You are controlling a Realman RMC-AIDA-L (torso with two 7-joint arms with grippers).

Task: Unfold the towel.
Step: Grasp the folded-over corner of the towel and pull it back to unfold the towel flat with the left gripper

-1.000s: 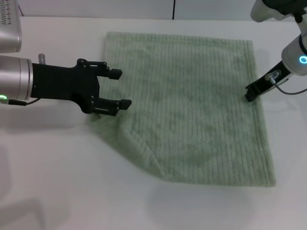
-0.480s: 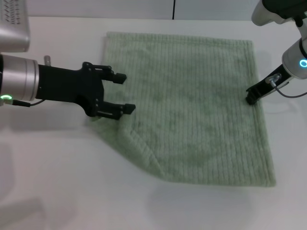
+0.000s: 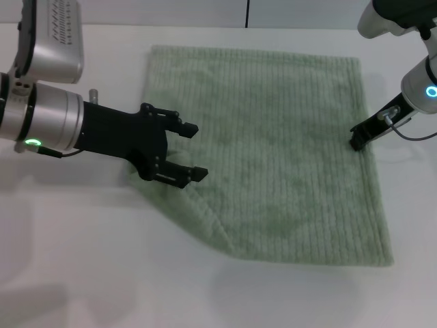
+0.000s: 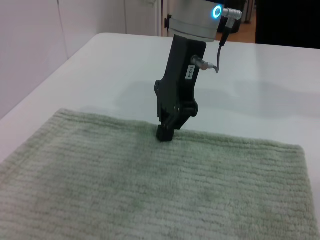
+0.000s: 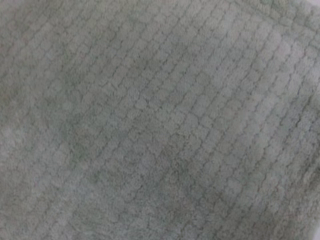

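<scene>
head: high, looking down at desk (image 3: pixel 82 260) | left wrist: low, facing 3 o'clock across towel (image 4: pixel 150 195) | right wrist: close above towel, shared by all

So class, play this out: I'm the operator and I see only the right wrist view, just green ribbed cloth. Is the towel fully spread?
Observer: No. The towel has its near left corner folded in, leaving a diagonal edge.
Operator: Where is the left gripper?
Observer: The left gripper, fingers open, is over the towel's left edge, just by that fold.
Operator: And mine?
Observer: The right gripper, fingers together, points down with its tip on the towel's right edge.
</scene>
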